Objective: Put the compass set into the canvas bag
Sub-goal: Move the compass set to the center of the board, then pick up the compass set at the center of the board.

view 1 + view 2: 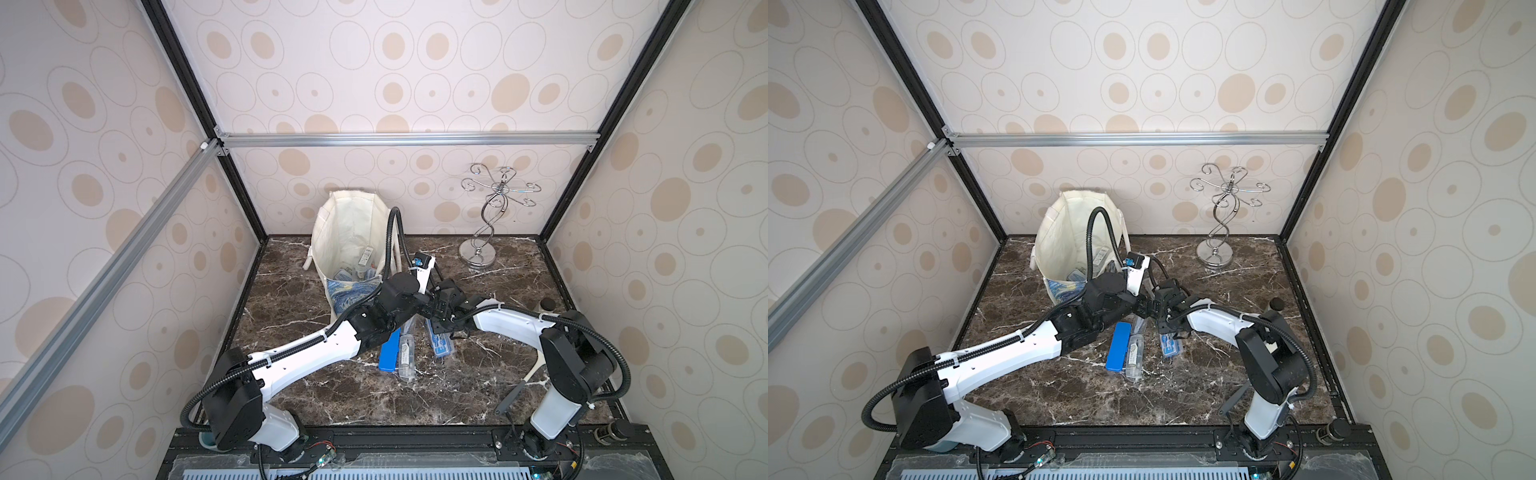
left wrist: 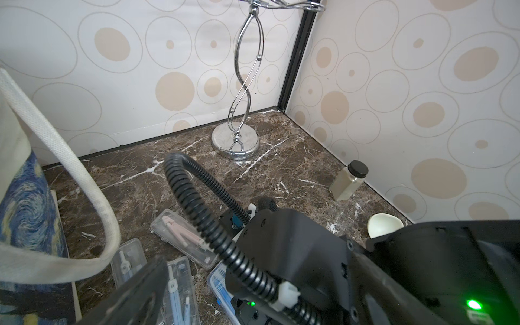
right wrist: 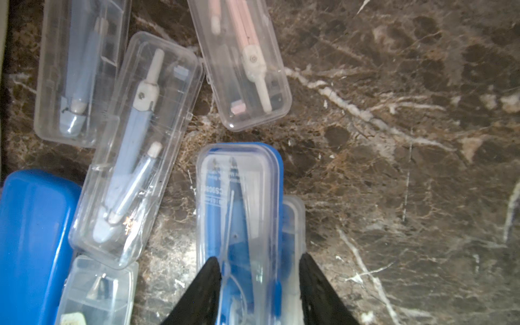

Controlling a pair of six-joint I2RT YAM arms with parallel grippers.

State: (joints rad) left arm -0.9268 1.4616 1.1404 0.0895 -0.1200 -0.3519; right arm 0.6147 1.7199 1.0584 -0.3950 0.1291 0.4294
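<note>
Since the right gripper (image 3: 259, 281) straddles the near end of the blue-rimmed compass case (image 3: 239, 202), fingers not yet closed on it, the case's long axis runs straight out ahead of it, flat on the tabletop (image 3: 394, 140). From the left wrist, the left gripper (image 2: 267, 253) gapes empty beside the canvas bag (image 2: 25, 202). In both top views the bag stands upright, farther back and to the left — so the carry, I judge, goes up and leftward.
</note>
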